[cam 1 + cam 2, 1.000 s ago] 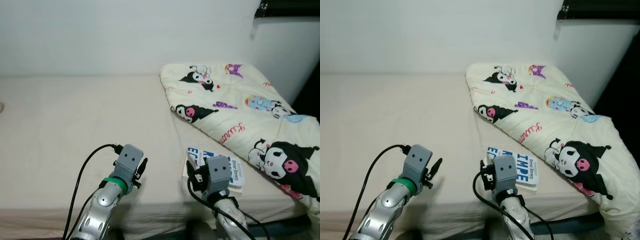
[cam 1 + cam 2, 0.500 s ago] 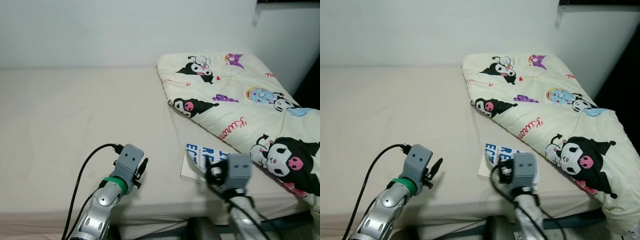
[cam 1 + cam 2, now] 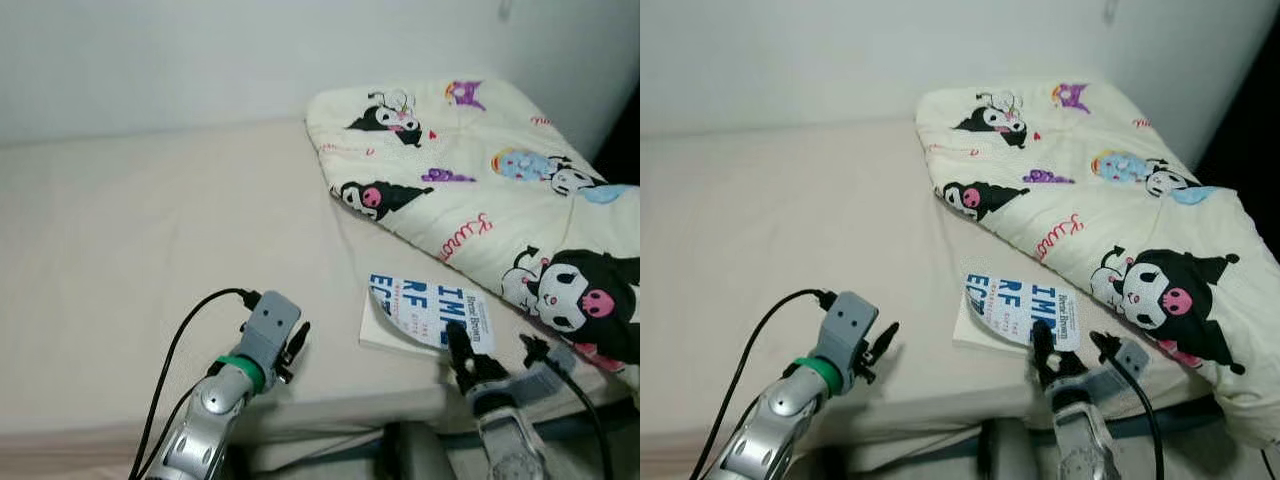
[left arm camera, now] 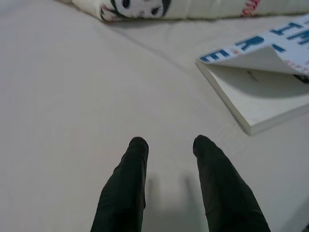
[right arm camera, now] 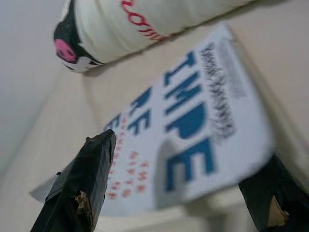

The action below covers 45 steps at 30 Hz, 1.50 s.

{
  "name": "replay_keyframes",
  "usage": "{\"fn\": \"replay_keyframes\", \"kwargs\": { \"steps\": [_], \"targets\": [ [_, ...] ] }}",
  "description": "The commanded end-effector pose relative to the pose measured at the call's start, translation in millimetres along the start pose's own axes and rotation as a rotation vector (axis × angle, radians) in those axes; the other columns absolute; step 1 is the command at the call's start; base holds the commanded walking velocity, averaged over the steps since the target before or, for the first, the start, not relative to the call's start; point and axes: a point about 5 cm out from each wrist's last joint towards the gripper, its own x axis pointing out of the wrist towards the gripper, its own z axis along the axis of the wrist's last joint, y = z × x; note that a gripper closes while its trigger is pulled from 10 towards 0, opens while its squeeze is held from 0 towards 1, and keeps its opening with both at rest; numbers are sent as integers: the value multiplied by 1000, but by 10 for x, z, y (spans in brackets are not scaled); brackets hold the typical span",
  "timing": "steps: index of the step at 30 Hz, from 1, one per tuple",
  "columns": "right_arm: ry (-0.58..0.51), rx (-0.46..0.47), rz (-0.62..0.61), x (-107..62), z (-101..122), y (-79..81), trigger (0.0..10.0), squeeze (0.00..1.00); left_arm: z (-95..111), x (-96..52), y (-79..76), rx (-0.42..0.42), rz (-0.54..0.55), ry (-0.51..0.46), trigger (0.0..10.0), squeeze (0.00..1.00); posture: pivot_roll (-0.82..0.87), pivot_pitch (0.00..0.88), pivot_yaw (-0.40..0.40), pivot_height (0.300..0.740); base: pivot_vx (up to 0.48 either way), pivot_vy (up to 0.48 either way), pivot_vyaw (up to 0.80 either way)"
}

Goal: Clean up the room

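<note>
Reaching in, the right gripper (image 3: 495,355) has turned and spread its fingers around the near edge of the paperback book (image 3: 425,312), which lies on the bed (image 3: 150,250) beside the cartoon-print quilt (image 3: 480,190). A grasp looks imminent; the left gripper (image 4: 169,159) hovers slightly parted over bare sheet.

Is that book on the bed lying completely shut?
No. The book has its front cover curled up off the pages, leaving a shadowed gap beneath it on the bed.

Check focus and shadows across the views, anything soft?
Right wrist view: book cover lettering blurred, fingertips soft too. Left wrist view: sharp, left gripper casts faint shadows on the bed; lifted cover shades the pages. Eye views: even light, slightly soft, blanket print readable.
</note>
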Motion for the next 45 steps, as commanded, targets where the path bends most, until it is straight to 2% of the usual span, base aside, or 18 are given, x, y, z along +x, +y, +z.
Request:
{"fn": "replay_keyframes", "kwargs": {
  "steps": [1,4,6,10,13,18,22,24,27,31,34,37,40,45],
  "targets": [
    [66,38,-86,-164,-221,-161,10000,0,-90,-53,49,9,7,47,10000,0,-91,174,139,590,0,0,0],
    [78,31,-111,-204,-260,-198,10000,0,-94,-57,50,11,5,49,10000,0,-93,179,141,590,0,0,0],
    [70,11,-138,-289,-281,-246,10000,0,-97,-67,35,17,-5,50,10000,0,-94,180,139,590,0,0,0],
    [36,-59,-182,-402,-260,-336,10000,0,-94,-74,30,16,-9,52,10000,0,-103,181,147,590,0,0,0],
    [5,-48,-202,-490,-193,-454,10000,0,-93,-65,14,16,-21,53,10000,0,-113,178,152,590,0,0,0],
    [17,-22,-169,-464,-181,-477,10000,0,-67,-45,3,16,-29,49,10000,0,-104,175,161,590,0,0,0],
    [5,-31,-73,-343,-128,-334,10000,0,-46,-42,28,21,-27,45,10000,0,-96,174,166,590,0,0,0],
    [1,-29,-59,-331,-118,-311,10000,0,-47,-45,33,21,-26,46,10000,0,-96,174,166,590,0,0,0],
    [8,-46,24,-306,-107,-212,10000,0,-51,-58,40,25,-27,49,10000,0,-91,176,171,590,0,0,0],
    [49,-56,117,-357,-171,-101,10000,0,-43,-62,31,27,-31,48,10000,0,-91,177,171,590,0,0,0],
    [104,-105,197,-454,-285,1,10000,0,-38,-59,32,27,-34,48,10000,0,-95,179,173,590,0,0,0],
    [122,-121,217,-509,-334,31,10000,0,-38,-57,30,28,-36,48,10000,0,-97,180,173,590,0,0,0],
    [126,-118,199,-566,-370,-6,10000,0,-35,-54,26,28,-40,49,10000,0,-99,181,179,590,0,0,0],
    [116,-79,160,-541,-362,-73,10000,0,-25,-48,19,29,-46,47,10000,0,-98,182,189,590,0,0,0]
  ]
}}
